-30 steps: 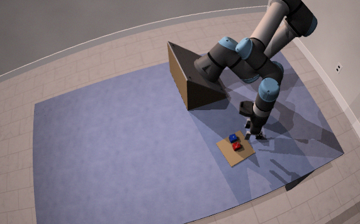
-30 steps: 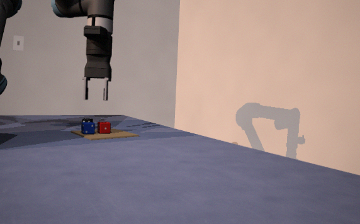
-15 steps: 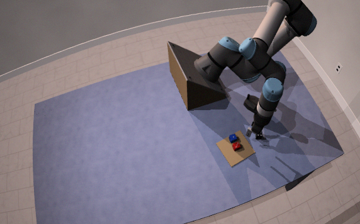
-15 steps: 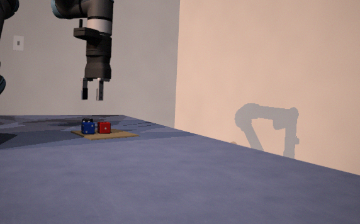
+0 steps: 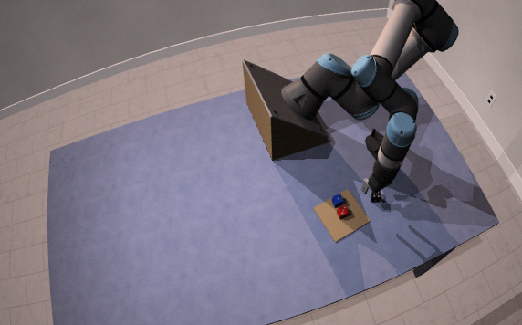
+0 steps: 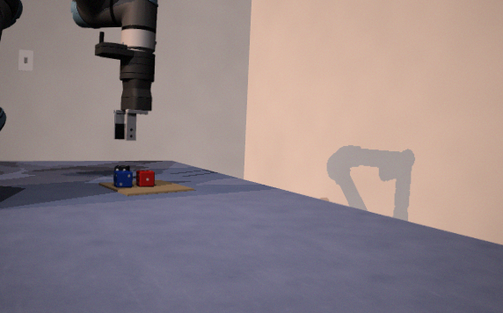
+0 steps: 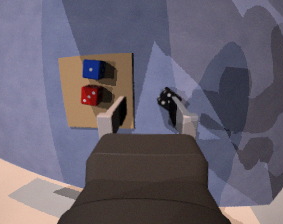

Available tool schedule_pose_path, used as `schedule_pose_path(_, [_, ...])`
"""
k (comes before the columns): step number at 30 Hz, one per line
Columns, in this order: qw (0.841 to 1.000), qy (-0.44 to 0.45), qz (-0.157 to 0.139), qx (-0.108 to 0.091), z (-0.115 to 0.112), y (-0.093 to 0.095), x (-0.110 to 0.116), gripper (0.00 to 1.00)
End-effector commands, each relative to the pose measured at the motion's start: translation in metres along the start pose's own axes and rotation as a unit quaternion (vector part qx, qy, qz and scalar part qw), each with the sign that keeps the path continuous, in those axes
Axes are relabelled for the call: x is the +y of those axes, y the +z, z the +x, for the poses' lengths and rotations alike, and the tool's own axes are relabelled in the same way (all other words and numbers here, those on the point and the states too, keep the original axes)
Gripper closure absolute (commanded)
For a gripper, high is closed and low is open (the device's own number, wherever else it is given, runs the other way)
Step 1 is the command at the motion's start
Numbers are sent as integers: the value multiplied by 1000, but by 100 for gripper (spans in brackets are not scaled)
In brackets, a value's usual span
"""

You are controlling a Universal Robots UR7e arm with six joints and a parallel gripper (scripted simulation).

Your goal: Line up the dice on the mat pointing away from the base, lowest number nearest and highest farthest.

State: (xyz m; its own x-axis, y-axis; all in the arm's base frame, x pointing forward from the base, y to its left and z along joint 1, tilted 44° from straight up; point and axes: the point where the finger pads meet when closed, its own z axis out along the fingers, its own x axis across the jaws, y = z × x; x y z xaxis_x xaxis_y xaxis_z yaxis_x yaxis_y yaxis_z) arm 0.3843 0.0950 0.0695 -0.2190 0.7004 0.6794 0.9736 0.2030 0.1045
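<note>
A: Black die (image 5: 376,196) sits off the mat (image 5: 354,226), on the desk (image 5: 155,205) just beside the mat's edge. Blue die (image 5: 338,200) and red die (image 5: 343,212) are on the mat, side by side.

B: Gripper?

A: My gripper (image 6: 125,127) hangs above the black die, fingers wide apart, holding nothing. I judge this the pickup approach: next I shift sideways, not gripping it yet. No containers here.
</note>
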Motion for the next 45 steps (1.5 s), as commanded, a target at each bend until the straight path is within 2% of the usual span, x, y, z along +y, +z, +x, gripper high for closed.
schedule_pose_path(1, [998,56,0,0,6,0,2,0])
schedule_pose_path(13, [982,191,0,1,23,1,7,0])
schedule_pose_path(23, [969,249,0,1,30,1,9,0])
schedule_pose_path(30, [960,280,0,1,34,1,11,0])
schedule_pose_path(45, [954,300,0,1,36,1,12,0])
